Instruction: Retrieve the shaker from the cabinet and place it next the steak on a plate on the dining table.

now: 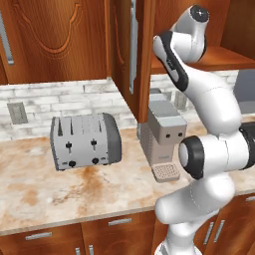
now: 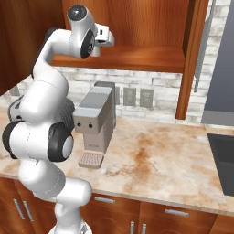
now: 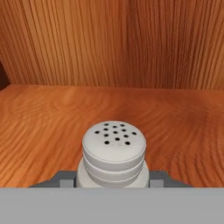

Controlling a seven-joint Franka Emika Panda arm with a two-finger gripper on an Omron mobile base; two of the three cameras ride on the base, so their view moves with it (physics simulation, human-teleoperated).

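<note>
The cabinet shelf (image 3: pixel 43 122) lies bare around the shaker (image 3: pixel 114 153), with free room on both sides and behind it up to the back wall (image 3: pixel 113 39). An open cabinet door (image 2: pixel 194 55) juts out at the shelf's right side, and below the shelf the coffee machine (image 2: pixel 96 123) and toaster (image 1: pixel 84 141) stand on the counter (image 2: pixel 160 160).

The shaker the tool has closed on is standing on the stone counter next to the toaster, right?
Not quite. The tool has closed on the shaker, but it stands on the wooden shelf inside the open cabinet, as the hand view shows. The toaster sits down on the stone counter, well below.
</note>
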